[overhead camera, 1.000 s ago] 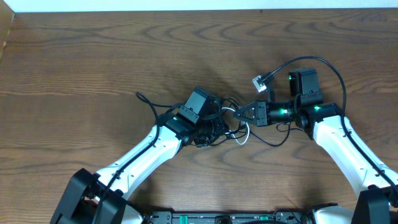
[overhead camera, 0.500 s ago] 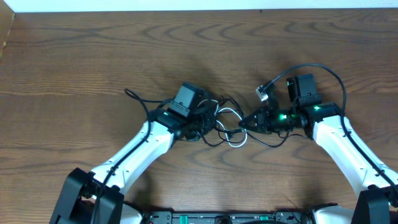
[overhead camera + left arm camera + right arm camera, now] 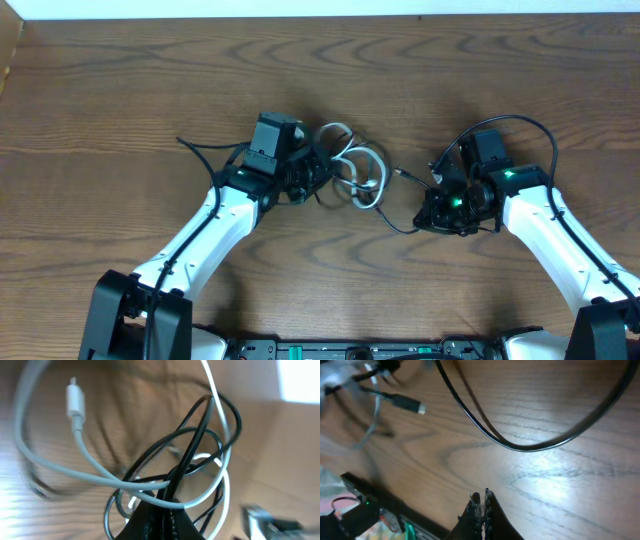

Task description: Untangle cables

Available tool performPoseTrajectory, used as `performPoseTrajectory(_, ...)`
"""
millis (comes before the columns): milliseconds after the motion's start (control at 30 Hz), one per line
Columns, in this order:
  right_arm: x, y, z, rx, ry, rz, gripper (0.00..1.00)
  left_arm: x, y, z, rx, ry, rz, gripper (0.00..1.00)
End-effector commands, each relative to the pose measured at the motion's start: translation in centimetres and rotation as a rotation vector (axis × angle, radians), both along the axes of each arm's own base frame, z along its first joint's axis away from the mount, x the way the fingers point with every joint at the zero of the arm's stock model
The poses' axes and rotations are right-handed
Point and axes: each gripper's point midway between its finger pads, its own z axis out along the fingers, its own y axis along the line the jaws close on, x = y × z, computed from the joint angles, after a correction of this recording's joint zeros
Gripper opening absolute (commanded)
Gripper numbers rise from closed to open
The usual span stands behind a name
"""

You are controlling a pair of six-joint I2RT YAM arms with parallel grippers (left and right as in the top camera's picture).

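Cables [image 3: 352, 178], one white and one black, lie knotted near the middle of a brown wooden table [image 3: 120, 90], seen from above. Two white robot arms reach in from the bottom edge: the left arm [image 3: 215, 220] angles up to the knot, and the right arm [image 3: 555, 235] bends in from the other side.

The left gripper [image 3: 318, 172] is clamped on the cables where their strands bunch together; its wrist view shows black and white loops running into the closed jaws. The right gripper [image 3: 481, 502] is closed on nothing and hovers over bare wood, near a curve of the black cable [image 3: 485, 430] but apart from it.

The white cable [image 3: 372, 170] forms several loops just right of the left gripper, its small white plug [image 3: 73, 400] hanging free. The black plug [image 3: 415, 407] lies loose on the table between the two grippers.

The pulling-apart step appears to be in hand, the knot not yet undone. The next move likely calls for the right gripper to open, take the black cable and draw it away.
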Motion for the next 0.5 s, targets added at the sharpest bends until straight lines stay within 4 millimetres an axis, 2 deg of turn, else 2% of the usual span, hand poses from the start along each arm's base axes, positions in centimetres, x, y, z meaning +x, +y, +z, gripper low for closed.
performPoseTrajectory(0, 0.5, -0.3, -0.1, -0.020, -0.032, 0.013, 0.01, -1.4, -1.8, 2.2, -0.104, -0.037, -0.134, 0.07)
performPoseTrajectory(67, 0.9, 0.2, 0.2, 0.008, -0.050, 0.016, 0.02, -1.7, -2.0, 2.3, -0.102, -0.070, -0.186, 0.07)
performPoseTrajectory(133, 1.4, 0.9, 0.8, 0.058, -0.076, 0.021, 0.18, -2.1, -2.1, 2.2, -0.089, -0.102, -0.235, 0.07)
performPoseTrajectory(167, 1.8, 1.6, 1.3, 0.098, -0.093, 0.029, 0.24, -2.3, -2.0, 2.0, -0.075, -0.111, -0.253, 0.07)
performPoseTrajectory(333, 2.8, 4.7, 4.4, 0.327, -0.170, 0.094, 0.35, -2.9, -0.7, 0.1, 0.047, -0.121, -0.285, 0.07)
performPoseTrajectory(467, 3.0, 5.4, 5.3, 0.385, -0.193, 0.109, 0.41, -2.9, -0.1, -0.4, 0.086, -0.117, -0.283, 0.07)
